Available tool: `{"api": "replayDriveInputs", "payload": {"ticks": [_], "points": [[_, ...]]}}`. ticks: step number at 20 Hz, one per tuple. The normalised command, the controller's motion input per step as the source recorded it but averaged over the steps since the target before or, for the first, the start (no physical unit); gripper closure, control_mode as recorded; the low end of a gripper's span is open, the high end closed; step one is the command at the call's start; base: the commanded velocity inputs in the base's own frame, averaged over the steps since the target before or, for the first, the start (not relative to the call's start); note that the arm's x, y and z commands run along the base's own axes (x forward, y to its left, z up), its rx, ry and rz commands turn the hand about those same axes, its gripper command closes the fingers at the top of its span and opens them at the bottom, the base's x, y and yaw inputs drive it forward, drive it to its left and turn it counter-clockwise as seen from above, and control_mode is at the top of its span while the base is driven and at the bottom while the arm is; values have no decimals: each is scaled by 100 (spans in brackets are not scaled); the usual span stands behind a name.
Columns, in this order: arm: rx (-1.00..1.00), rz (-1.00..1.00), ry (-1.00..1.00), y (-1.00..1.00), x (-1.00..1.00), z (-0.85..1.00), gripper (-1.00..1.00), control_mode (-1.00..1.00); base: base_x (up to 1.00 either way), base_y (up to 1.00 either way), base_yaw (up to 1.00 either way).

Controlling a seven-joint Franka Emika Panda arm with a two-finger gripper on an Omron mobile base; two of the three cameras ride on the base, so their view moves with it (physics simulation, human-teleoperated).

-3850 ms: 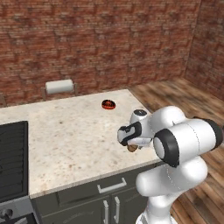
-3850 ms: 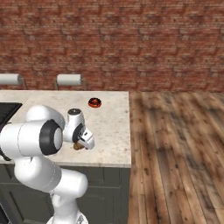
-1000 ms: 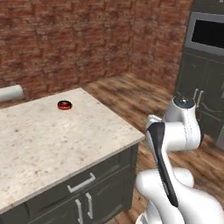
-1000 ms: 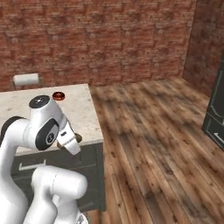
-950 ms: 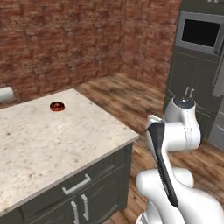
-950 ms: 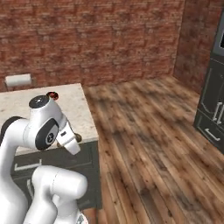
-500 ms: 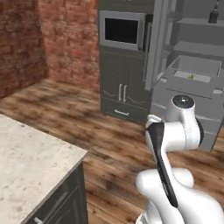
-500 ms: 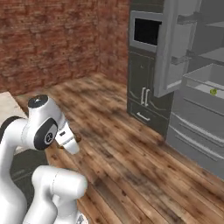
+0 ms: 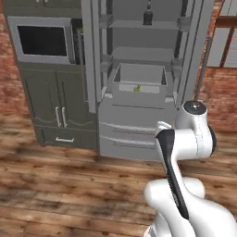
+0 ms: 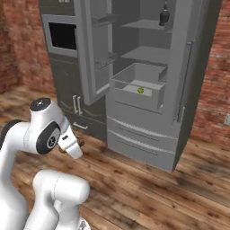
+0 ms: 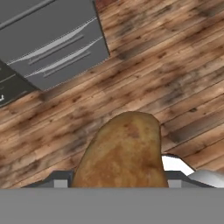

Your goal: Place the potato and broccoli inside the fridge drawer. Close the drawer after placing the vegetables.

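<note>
A brown potato sits between the fingers of my gripper, which is shut on it and held close to my body above the wooden floor. In the right base view a brown bit of the potato peeks past the hand. The fridge drawer is a light-grey box pulled out of the open fridge at mid height, also seen from the right as the fridge drawer. A tiny green broccoli lies inside it near the front wall; it is the broccoli in the right base view. The drawer is well ahead of the gripper.
Both fridge doors stand open, flanking the drawer. Grooved grey drawer fronts lie below it. A dark cabinet with a built-in microwave stands to the left. A bottle is on the top shelf. Wooden floor lies between me and the fridge.
The base has turned, so the views swung from the stone counter and brick wall round to the open fridge. The arm keeps the same tucked pose with the potato in the gripper.
</note>
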Motion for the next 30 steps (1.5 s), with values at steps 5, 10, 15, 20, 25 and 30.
{"api": "replayDriveInputs", "payload": {"ticks": [5, 10, 15, 20, 25, 30], "points": [[0, 0, 0, 0, 0, 0, 100, 100, 74, 1, -48], [0, 0, 0, 0, 0, 0, 100, 100, 70, 38, -34], [0, 0, 0, 0, 0, 0, 100, 100, 66, 66, -24], [0, 0, 0, 0, 0, 0, 100, 100, 69, 35, -14], [0, 0, 0, 0, 0, 0, 100, 100, 76, 0, -11], [0, 0, 0, 0, 0, 0, 100, 100, 58, 21, -11]]}}
